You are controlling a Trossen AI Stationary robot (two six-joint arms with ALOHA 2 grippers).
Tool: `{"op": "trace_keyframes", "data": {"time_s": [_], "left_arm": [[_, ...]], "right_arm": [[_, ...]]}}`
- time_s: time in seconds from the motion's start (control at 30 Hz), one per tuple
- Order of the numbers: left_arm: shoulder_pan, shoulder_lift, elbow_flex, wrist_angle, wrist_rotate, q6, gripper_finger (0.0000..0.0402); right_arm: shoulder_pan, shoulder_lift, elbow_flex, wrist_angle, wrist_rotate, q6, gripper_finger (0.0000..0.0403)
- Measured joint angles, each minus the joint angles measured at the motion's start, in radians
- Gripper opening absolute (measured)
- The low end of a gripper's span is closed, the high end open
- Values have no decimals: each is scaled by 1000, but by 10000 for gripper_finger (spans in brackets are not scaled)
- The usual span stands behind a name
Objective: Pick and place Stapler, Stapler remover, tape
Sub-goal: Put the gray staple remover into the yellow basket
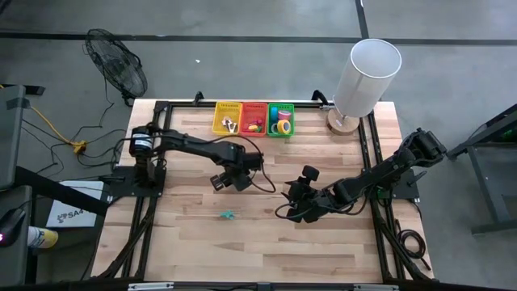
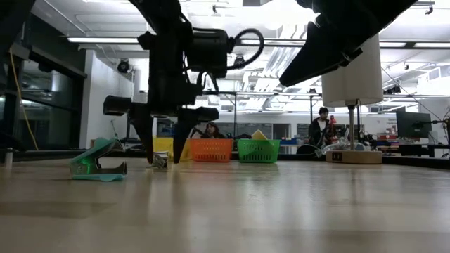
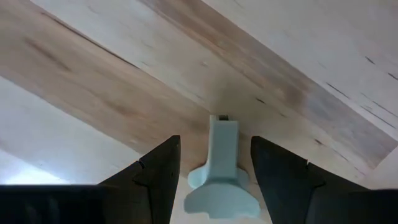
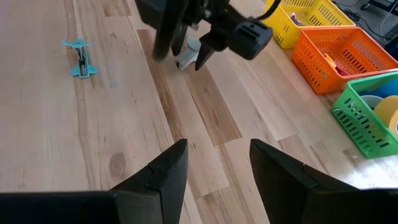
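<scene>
A small pale blue-grey stapler lies on the wood table between the fingers of my left gripper [image 3: 214,180], which points down, is open and stands on either side of it with a gap on each side. The same gripper [image 1: 229,182] is left of the table's middle. A teal staple remover [image 1: 228,214] lies nearer the front edge. Tape rolls [image 4: 388,115] sit in the green basket [image 1: 281,120]. The stapler shows plainly. My right gripper [image 1: 300,206] waits open near the middle, holding nothing.
A yellow basket [image 1: 228,118], an orange basket [image 1: 254,118] and the green one stand in a row at the far edge. A lamp with a white shade [image 1: 367,77] stands at the far right corner. People show in the room behind [image 2: 322,126].
</scene>
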Motion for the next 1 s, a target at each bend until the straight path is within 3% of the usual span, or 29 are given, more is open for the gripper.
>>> {"op": "trace_keyframes", "data": {"time_s": [0.37, 0.63, 1.0], "left_arm": [[0, 13, 0, -21, -71, -49, 188], [0, 10, -9, -20, -68, -57, 154], [0, 10, -11, -15, -71, -72, 156]], "right_arm": [[0, 0, 0, -2, 0, 0, 165], [0, 0, 0, 0, 0, 2, 165], [0, 0, 0, 0, 0, 8, 165]]}}
